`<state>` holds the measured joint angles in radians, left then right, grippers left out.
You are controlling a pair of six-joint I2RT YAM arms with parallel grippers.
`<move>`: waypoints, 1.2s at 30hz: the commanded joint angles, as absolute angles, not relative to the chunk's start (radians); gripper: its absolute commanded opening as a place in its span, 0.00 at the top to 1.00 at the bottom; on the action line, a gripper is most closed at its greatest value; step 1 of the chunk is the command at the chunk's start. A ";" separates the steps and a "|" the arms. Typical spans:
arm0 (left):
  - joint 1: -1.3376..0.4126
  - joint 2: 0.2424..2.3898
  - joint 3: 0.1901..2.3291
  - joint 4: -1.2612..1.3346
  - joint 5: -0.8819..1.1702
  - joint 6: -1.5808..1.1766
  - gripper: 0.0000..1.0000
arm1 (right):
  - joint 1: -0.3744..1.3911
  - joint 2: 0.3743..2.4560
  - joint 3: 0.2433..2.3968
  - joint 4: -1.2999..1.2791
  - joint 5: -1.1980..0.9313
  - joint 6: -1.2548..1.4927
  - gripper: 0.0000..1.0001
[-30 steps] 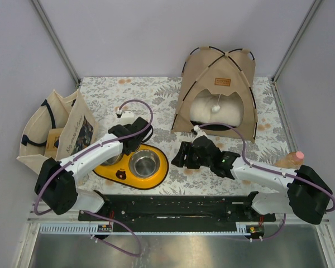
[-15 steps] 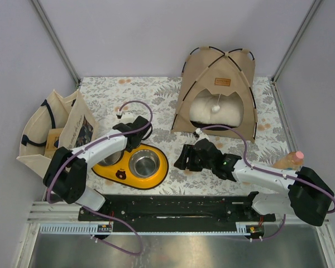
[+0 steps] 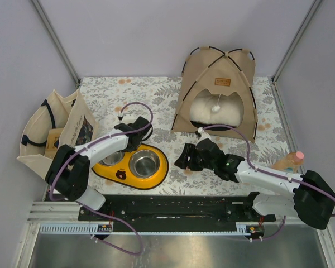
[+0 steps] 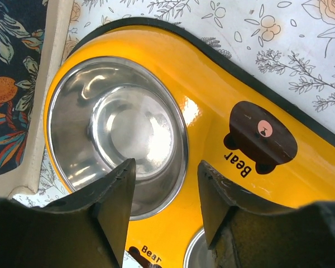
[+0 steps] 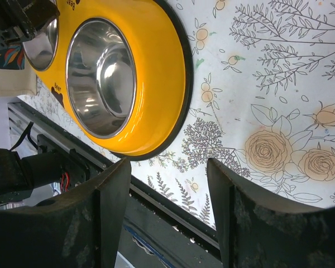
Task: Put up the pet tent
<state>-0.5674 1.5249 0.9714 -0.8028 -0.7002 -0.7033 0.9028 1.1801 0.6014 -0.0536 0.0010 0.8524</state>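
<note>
The pet tent [image 3: 215, 92] stands at the table's far right, a white cushion [image 3: 216, 111] inside. The tote bag [image 3: 53, 131] sits left. The yellow feeder [image 3: 161, 164] holds two steel bowls [image 4: 120, 131]. My left claw [image 4: 164, 170], shut a second ago, now gapes empty above one; my right claw [image 5: 167, 178] stays open, empty.

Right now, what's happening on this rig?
The pet tent stands pitched at the far right of the table, with the white cushion inside. Neither arm touches it. The left gripper hovers open over the yellow double-bowl feeder. The right gripper hangs open above the table beside that feeder. Both are empty.
</note>
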 commanded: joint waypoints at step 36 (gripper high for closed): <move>-0.791 0.994 0.667 -0.993 -0.265 -1.014 1.00 | 0.911 1.154 0.526 -0.046 -0.063 0.838 0.41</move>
